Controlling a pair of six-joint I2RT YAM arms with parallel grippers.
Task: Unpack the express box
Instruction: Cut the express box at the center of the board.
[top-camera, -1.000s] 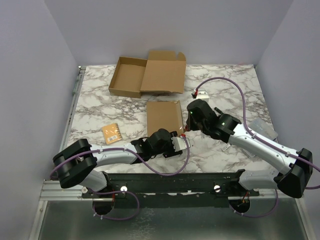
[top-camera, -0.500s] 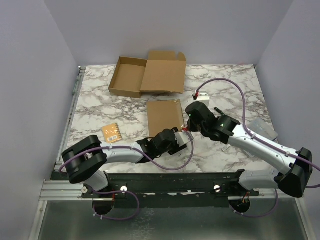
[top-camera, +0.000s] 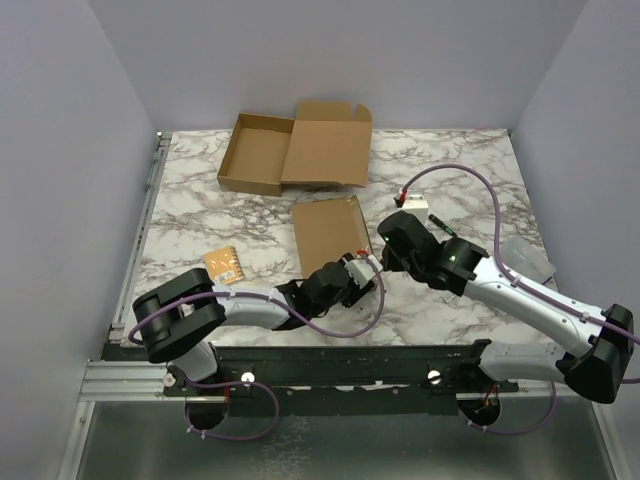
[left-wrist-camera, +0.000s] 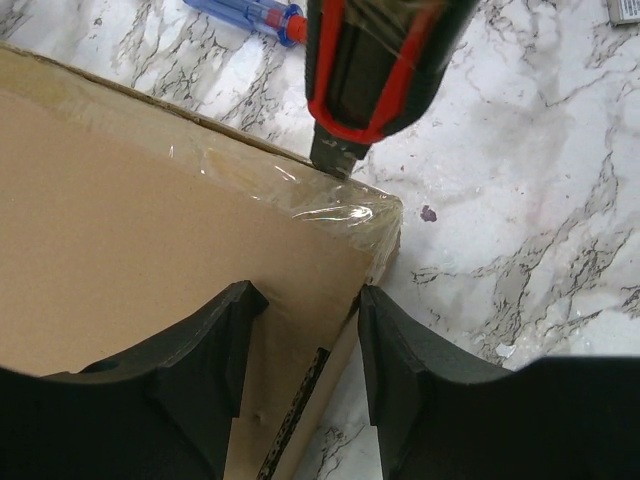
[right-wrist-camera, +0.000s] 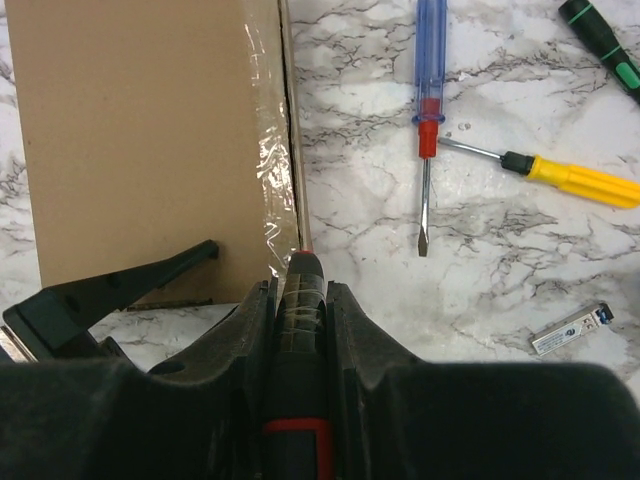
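Note:
The sealed brown express box (top-camera: 326, 232) lies mid-table, with clear tape along its right edge (right-wrist-camera: 268, 150). My right gripper (top-camera: 385, 256) is shut on a black and red utility knife (right-wrist-camera: 300, 300). The knife's tip touches the taped near right corner of the box (left-wrist-camera: 340, 160). My left gripper (top-camera: 354, 274) is open at that same corner. One finger (left-wrist-camera: 225, 330) rests over the box top (left-wrist-camera: 150, 220), the other (left-wrist-camera: 395, 340) sits beside the box's near side. The left finger also shows in the right wrist view (right-wrist-camera: 130, 285).
An opened empty cardboard box (top-camera: 295, 150) lies at the back. An orange notebook (top-camera: 223, 266) lies at the left. A blue screwdriver (right-wrist-camera: 430, 60), a yellow one (right-wrist-camera: 570, 180), a green-black one (right-wrist-camera: 600, 45) and a small metal module (right-wrist-camera: 570, 328) lie right of the box.
My left gripper has moved forward to the box's near right corner. My right gripper, with the knife, has shifted slightly nearer and rightward, staying at that corner.

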